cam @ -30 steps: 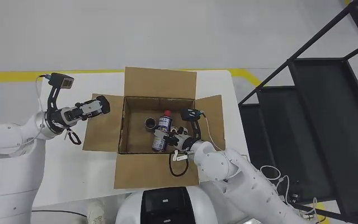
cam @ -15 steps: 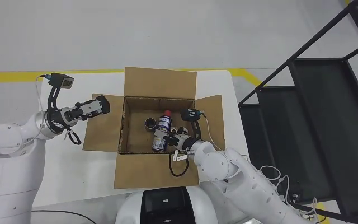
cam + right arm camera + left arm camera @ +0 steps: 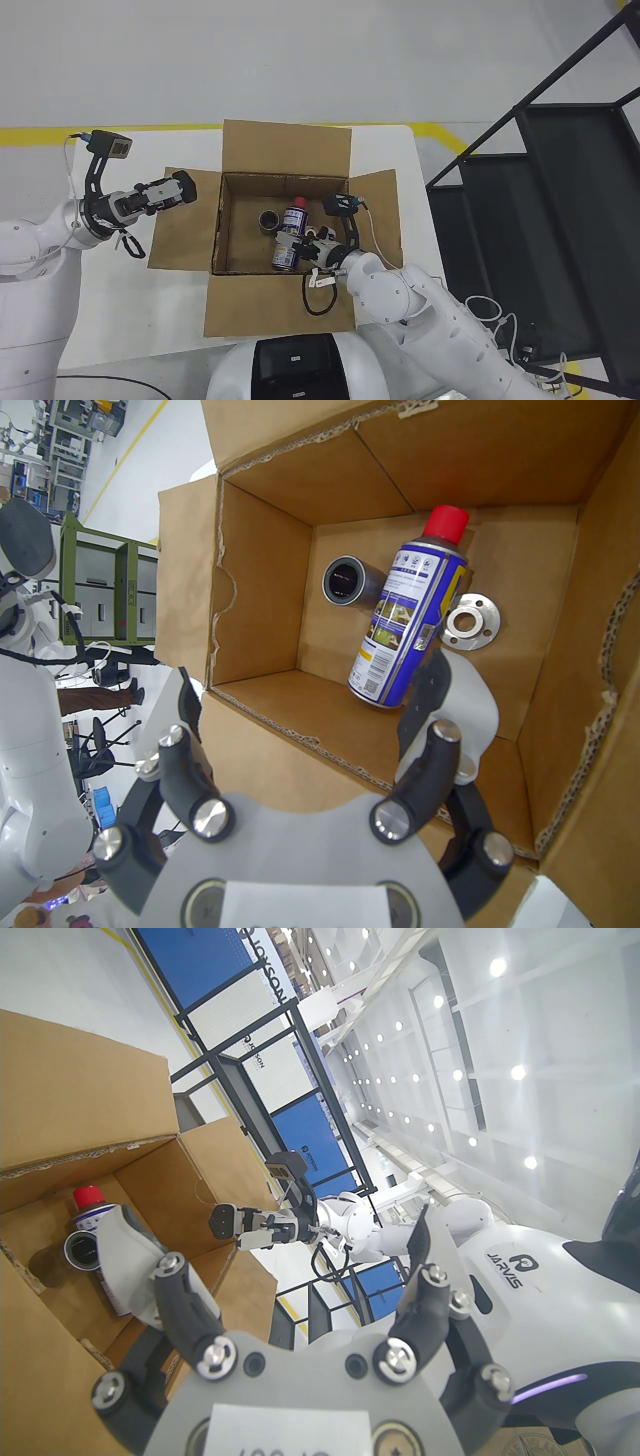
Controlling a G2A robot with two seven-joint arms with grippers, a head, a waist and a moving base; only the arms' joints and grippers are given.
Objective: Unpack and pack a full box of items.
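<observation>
Nothing has shifted since the earlier frames: the left end effector (image 3: 275, 1258) still hangs spread and empty by the box's (image 3: 285, 150) side flap, and the right end effector (image 3: 315, 695) is spread and empty above its near edge. Inside lie a labelled blue spray can (image 3: 410, 610), a metal cylinder (image 3: 345, 581) and a flange disc (image 3: 472, 621). The box sits on a white desk (image 3: 385, 150), with black stairs (image 3: 560, 190) and a yellow floor line (image 3: 50, 135) nearby.

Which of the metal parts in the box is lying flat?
The silver flange, flat on the box floor beside the spray can. The dark cylinder across the can stands upright, open end showing.
</observation>
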